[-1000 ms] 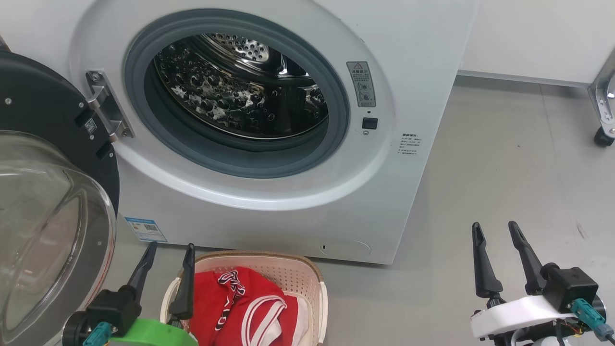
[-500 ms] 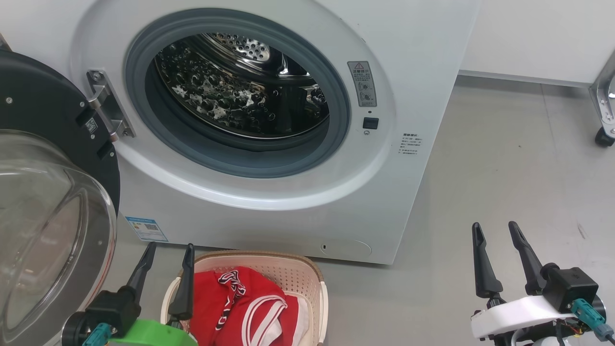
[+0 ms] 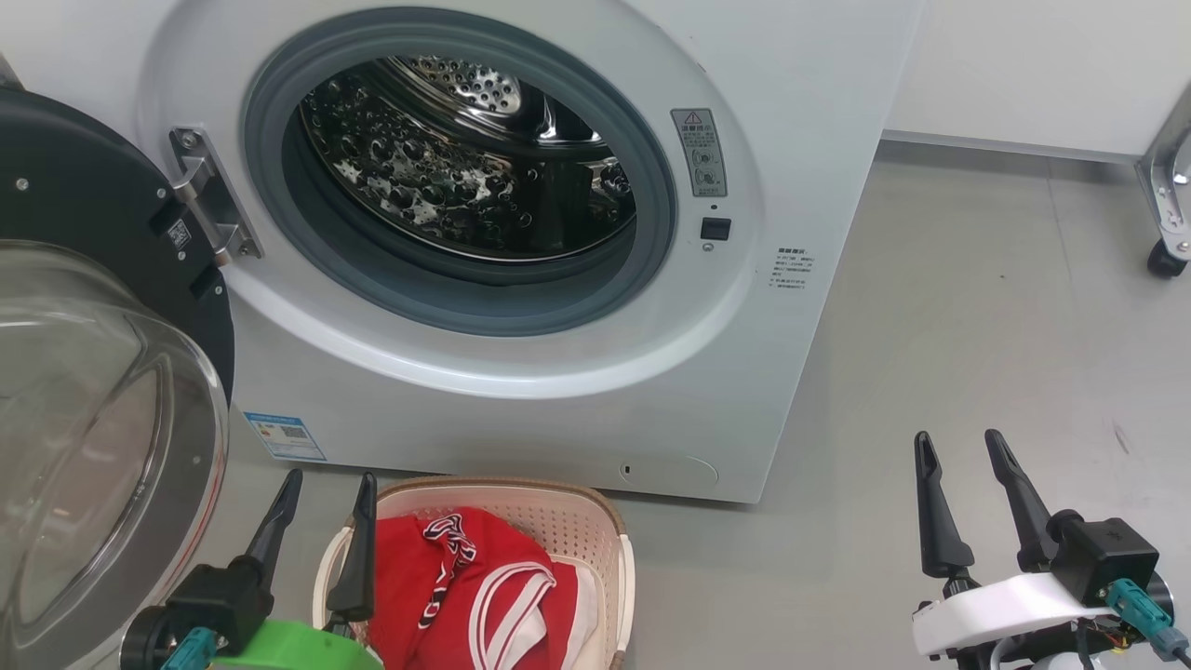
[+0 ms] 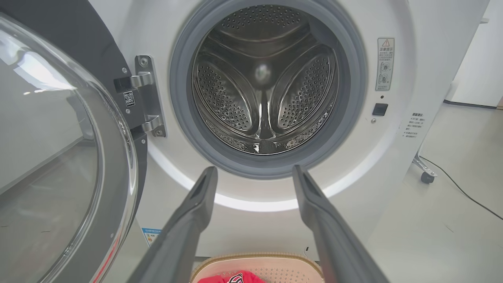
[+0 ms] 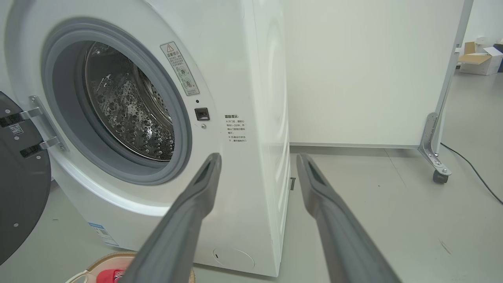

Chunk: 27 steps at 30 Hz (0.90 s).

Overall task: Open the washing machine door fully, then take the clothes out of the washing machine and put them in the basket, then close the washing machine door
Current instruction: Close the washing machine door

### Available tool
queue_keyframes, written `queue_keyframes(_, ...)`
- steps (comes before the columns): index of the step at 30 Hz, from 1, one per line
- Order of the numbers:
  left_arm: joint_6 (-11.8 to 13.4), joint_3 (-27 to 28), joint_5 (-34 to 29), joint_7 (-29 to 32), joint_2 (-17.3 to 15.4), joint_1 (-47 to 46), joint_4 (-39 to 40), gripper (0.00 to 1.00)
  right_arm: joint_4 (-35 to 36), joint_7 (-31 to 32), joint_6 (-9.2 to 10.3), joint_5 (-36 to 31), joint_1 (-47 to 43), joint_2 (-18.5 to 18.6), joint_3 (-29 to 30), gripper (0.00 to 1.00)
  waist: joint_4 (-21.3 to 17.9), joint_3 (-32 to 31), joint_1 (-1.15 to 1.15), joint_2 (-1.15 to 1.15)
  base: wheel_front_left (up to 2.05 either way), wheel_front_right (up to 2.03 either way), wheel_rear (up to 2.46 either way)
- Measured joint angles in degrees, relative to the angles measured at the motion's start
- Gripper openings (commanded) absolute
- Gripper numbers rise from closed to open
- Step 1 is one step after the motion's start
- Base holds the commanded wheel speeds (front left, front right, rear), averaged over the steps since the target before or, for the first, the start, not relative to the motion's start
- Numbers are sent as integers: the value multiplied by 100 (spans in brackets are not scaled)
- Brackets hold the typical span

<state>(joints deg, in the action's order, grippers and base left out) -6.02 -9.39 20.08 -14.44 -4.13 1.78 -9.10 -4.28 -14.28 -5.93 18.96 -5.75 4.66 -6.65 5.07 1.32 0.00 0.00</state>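
The white washing machine (image 3: 819,112) stands with its steel drum (image 3: 465,177) bare of cloth. Its black door (image 3: 74,205) hangs swung wide at the left, glass bowl (image 3: 84,419) bulging toward me. Red clothes (image 3: 465,596) with white trim lie in the cream basket (image 3: 609,521) on the floor below the opening. My left gripper (image 3: 327,479) is open beside the basket's left rim, holding nothing. My right gripper (image 3: 958,437) is open over bare floor at the right. In the left wrist view the drum (image 4: 263,78) faces my open left gripper (image 4: 254,169); the right wrist view has the right gripper (image 5: 258,156) before the washer's corner (image 5: 267,177).
A white partition panel (image 5: 353,70) on a castor foot (image 5: 438,175) stands right of the washer, with a cable (image 5: 471,169) on the floor. The castor (image 3: 1163,256) also sits at the head view's right edge. Grey floor (image 3: 977,326) lies open to the right.
The whole head picture has shifted slightly upward, so the camera moved. Both grippers stay open but have moved with the camera, and door, clothes and basket have not moved.
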Motion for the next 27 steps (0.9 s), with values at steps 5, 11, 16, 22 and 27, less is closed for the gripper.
queue_keyframes(5, 0, -1, -2, 0, 3, 0, 2, 100, -5, 0, -4, 1, 0, 0, 2, 100, -4, -15, 0, 0, -86, 86, 0)
queue_keyframes(11, 0, -8, -10, 0, 8, 0, 1, 100, -12, 0, -4, 1, 0, -1, 3, 100, -1, -24, 0, 0, -109, 109, 0)
queue_keyframes(16, -1, -8, -10, 0, 15, 0, 9, 100, -12, 0, -4, 0, 0, -4, 4, 100, 9, -18, 0, 0, -131, 131, 0)
queue_keyframes(22, -9, -18, -207, 0, 12, -1, 158, 100, -16, 0, -5, 0, -1, -7, 3, 100, 22, -5, 0, 0, -148, 148, 0)
queue_keyframes(27, -9, -19, -219, 0, 12, 0, 159, 100, -16, 0, -5, 0, -2, -13, 3, 100, 23, 9, 0, 0, -132, 132, 0)
